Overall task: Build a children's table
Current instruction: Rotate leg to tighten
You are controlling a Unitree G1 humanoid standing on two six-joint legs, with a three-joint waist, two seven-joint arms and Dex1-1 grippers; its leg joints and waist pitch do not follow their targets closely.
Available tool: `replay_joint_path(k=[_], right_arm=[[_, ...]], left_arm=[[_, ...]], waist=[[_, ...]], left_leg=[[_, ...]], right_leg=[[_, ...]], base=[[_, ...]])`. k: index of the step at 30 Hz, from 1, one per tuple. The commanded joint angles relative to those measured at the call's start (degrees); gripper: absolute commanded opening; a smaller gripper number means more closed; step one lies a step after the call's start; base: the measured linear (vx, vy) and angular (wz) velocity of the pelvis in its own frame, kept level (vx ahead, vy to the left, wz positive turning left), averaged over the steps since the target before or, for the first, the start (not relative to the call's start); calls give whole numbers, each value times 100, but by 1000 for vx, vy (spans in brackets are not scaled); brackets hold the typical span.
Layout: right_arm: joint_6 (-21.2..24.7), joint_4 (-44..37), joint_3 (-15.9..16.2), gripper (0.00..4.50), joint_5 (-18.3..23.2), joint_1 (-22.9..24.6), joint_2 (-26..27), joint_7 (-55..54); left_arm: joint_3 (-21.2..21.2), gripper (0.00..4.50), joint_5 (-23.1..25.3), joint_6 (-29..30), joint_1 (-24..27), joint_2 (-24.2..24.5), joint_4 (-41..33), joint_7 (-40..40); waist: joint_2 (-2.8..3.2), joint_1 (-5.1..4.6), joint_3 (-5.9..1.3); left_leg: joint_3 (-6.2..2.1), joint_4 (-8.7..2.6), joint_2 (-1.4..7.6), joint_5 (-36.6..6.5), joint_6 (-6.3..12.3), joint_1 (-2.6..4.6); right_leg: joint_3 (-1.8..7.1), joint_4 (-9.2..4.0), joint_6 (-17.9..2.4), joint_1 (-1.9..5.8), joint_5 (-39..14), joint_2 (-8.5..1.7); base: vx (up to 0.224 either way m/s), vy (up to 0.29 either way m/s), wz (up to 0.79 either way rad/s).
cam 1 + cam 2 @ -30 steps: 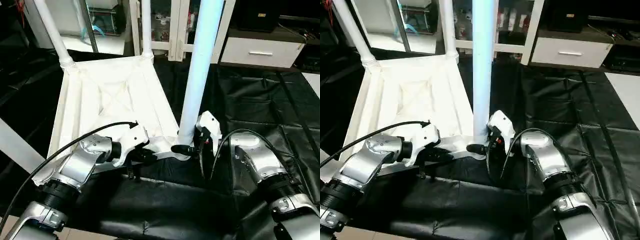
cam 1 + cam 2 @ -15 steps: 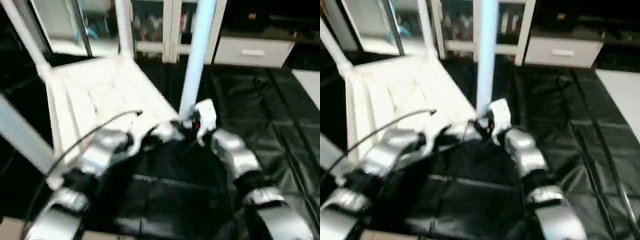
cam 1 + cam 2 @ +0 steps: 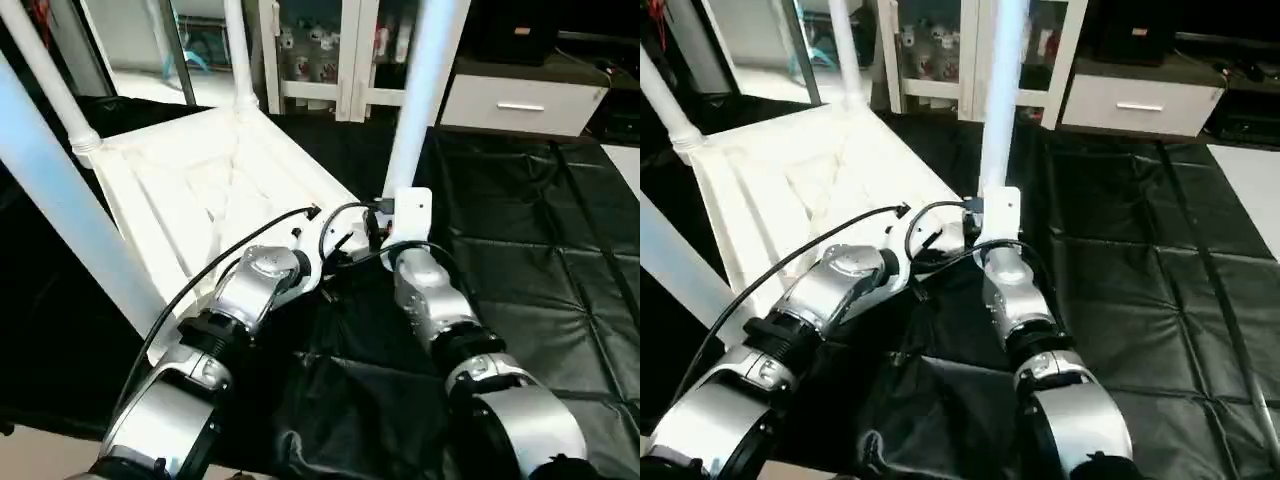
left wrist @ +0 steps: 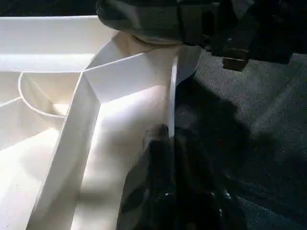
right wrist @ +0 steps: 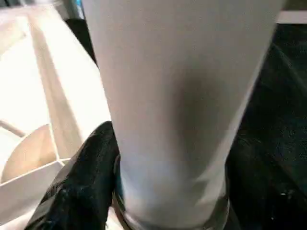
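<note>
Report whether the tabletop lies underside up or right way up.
Underside up: the tabletop shows its X ribs, and the legs rise upward from its corner sockets.

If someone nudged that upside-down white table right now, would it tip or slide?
Probably slide rather than tip: the table top lies flat and wide on the black cover. It looks like thin ribbed plastic, so likely light. The tall legs could wobble in their sockets, though both tools grip near one corner.

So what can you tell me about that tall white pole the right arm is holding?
The white tube leg is smooth, plastic-looking and stands nearly upright in the near right corner of the upside-down table top. It runs past the picture's top. The right gripper grips its base, a black finger on each side.
</note>
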Motion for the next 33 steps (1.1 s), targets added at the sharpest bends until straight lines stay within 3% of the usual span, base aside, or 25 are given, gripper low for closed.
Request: replay_joint_path(k=[1, 2, 3, 4, 6, 7, 9, 11, 12, 15, 19, 20, 22, 24, 26, 33], right_arm=[[-277, -208, 89, 346, 100, 48, 135, 314], [-227, -370, 90, 353, 168, 134, 125, 460], [-201, -547, 93, 377, 237, 233, 89, 669], [-152, -625, 70, 377, 283, 288, 66, 809], [-21, -848, 23, 387, 436, 411, -27, 1193], [0, -888, 0, 408, 475, 436, -59, 1352], [255, -1154, 92, 417, 582, 541, -233, 1990], [371, -1302, 176, 424, 592, 598, -362, 2298], [465, -1475, 255, 424, 613, 660, -517, 2607], [762, -2057, 537, 424, 687, 872, -1106, 3744], [921, -2466, 816, 424, 771, 1078, -1585, 4738], [1026, -2742, 990, 424, 804, 1203, -1896, 5360], [1119, -2962, 1127, 424, 812, 1291, -2172, 5912], [1193, -3082, 1187, 424, 835, 1337, -2302, 6129], [1426, -3289, 1346, 424, 862, 1375, -2483, 6538], [1285, -3125, 1581, 424, 572, 1315, -2378, 6482]], left_arm=[[454, 0, 71, -115, 32, 326, 118, 738], [428, 0, 77, -101, 121, 407, -22, 613], [406, 0, 69, -109, 227, 496, -184, 459], [392, 0, 66, -87, 302, 549, -292, 371], [361, 0, 32, -94, 471, 662, -556, 138], [355, 0, 13, -94, 525, 699, -641, 60], [262, 0, -101, -40, 757, 896, -1042, -450], [199, 0, -159, 37, 881, 1011, -1258, -718], [99, 0, -228, 119, 1002, 1149, -1471, -997], [-202, 0, -377, 162, 1310, 1551, -1994, -1751], [-329, 0, -525, 216, 1487, 1771, -2361, -2224], [-396, 0, -642, 300, 1585, 1910, -2633, -2555], [-459, 0, -747, 392, 1643, 2020, -2858, -2846], [-501, 0, -789, 416, 1671, 2067, -2966, -2951], [-525, 0, -943, 439, 1690, 2104, -3144, -3166], [-583, 0, -899, 466, 1712, 2045, -3282, -3108]], waist=[[-119, 33, -435], [-16, -9, -436], [-15, -92, -434], [-40, -107, -437], [-31, -111, -450], [-16, -113, -443], [57, -115, -435], [26, -125, -434], [69, -120, -429], [34, -88, -413], [41, -21, -399], [70, 18, -412], [62, 30, -389], [29, 91, -394], [41, 125, -393], [7, 145, -398]], left_leg=[[32, -365, 69, -180, 694, -81], [-10, -376, 70, -175, 639, -114], [-26, -379, 81, -155, 628, -133], [-12, -373, 77, -172, 626, -112], [4, -363, 105, -224, 660, -74], [24, -362, 111, -254, 655, -44], [12, -369, 127, -283, 613, -53], [17, -373, 139, -328, 609, -41], [23, -376, 141, -387, 551, -27], [27, -388, 163, -487, 535, -12], [44, -393, 172, -633, 446, 15], [29, -394, 179, -654, 418, 25], [35, -402, 174, -648, 401, 8], [44, -391, 176, -630, 411, 21], [43, -389, 176, -639, 374, 22], [36, -397, 172, -622, 272, 0]], right_leg=[[188, -295, -1375, 472, -455, -362], [182, -273, -1345, 514, -482, -374], [172, -282, -1353, 529, -410, -367], [170, -300, -1371, 518, -376, -349], [184, -280, -1541, 508, -247, -354], [178, -293, -1608, 469, -254, -327], [180, -280, -1651, 479, -245, -333], [175, -281, -1689, 483, -204, -320], [177, -287, -1717, 456, -243, -319], [179, -286, -1701, 458, -260, -307], [192, -311, -1663, 432, -483, -319], [180, -302, -1657, 465, -466, -319], [185, -311, -1630, 449, -506, -313], [196, -312, -1591, 443, -578, -317], [192, -326, -1527, 436, -788, -319], [192, -337, -1438, 430, -944, -327]], base=[[0, 0, 0], [0, 0, 0], [0, 0, 0], [0, 0, 0], [0, 0, 0], [0, 0, 0], [0, 0, 0], [0, 0, 0], [0, 0, 0], [0, 0, 0], [0, 0, 0], [0, 0, 0], [0, 0, 0], [0, 0, 0], [0, 0, 0], [0, 0, 0]])
